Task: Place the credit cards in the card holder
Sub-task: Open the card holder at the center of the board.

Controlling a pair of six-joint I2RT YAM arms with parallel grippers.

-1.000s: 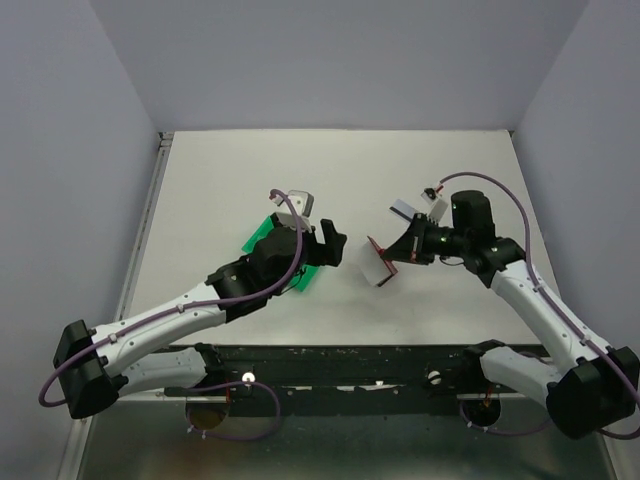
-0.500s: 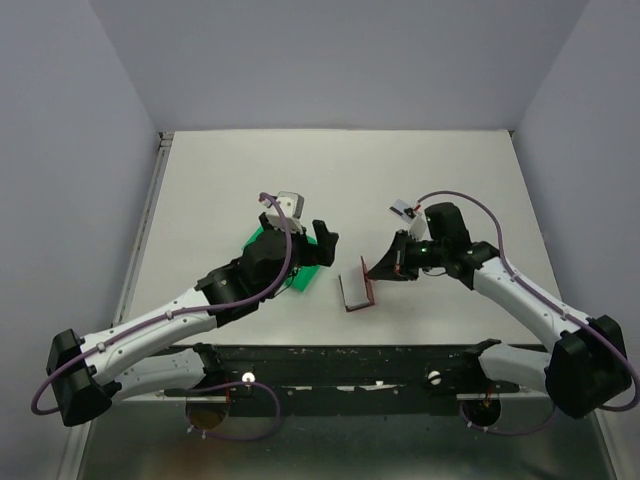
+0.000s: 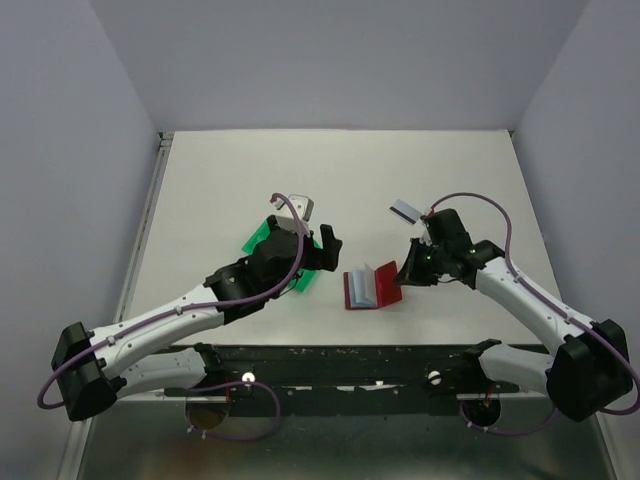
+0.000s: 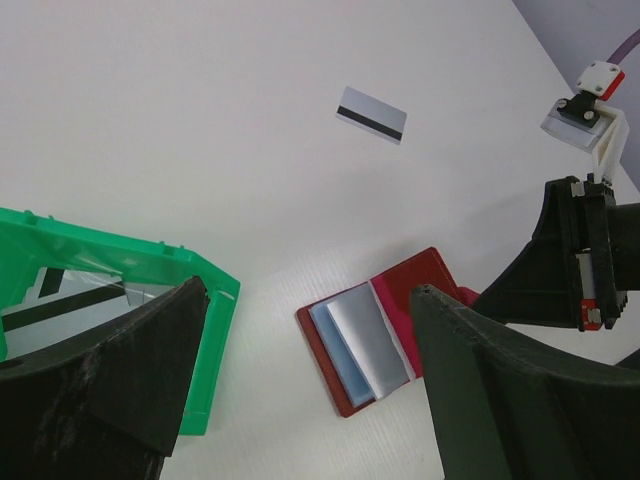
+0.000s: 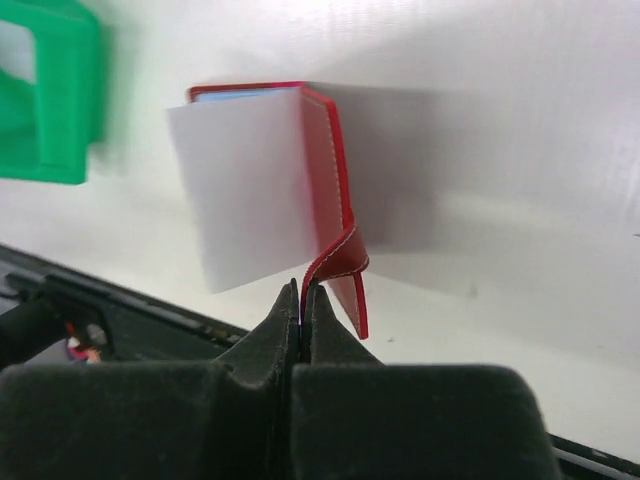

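Card holder lay open on the table near the front edge, between the two arms, red outside, pale blue pockets facing up, no card in it yet. Right gripper at the holder's 3 o'clock, jaws closed tight on the edge of the red flap, that flap lifted and curled, the other half flat on the table. Left gripper at the holder's 9 o'clock, jaws spread wide, holding nothing, hovering by the right end of the green tray. Tray held cards, dark stripes showing, count unclear. Farther back, at the holder's 1 o'clock, one loose card lay flat on the table, dark stripe along one long edge, apart from the holder
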